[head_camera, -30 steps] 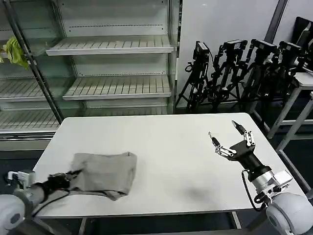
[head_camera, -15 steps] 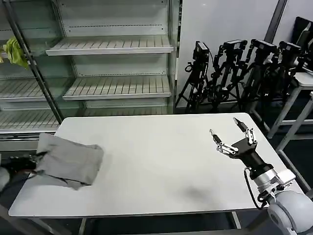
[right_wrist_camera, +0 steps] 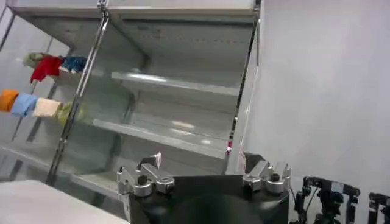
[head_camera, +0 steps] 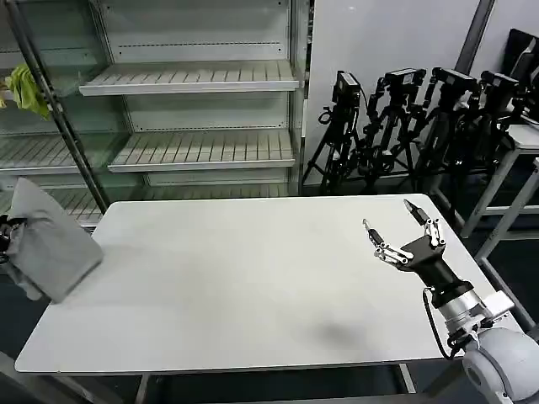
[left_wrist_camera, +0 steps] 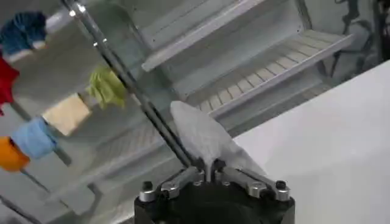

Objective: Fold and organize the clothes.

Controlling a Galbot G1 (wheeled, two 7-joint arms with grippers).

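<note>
Grey folded shirt (head_camera: 46, 246) hung from our left gripper (left_wrist_camera: 210, 172), clamped shut on it, past the tabletop (head_camera: 253, 286) edge; our right gripper (head_camera: 402, 234), spread wide, was well apart.

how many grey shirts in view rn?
1. The folded grey shirt hangs past the white table's left edge, pinched in the left gripper. The right gripper hovers open over the table's right side. More could be out of frame.
</note>
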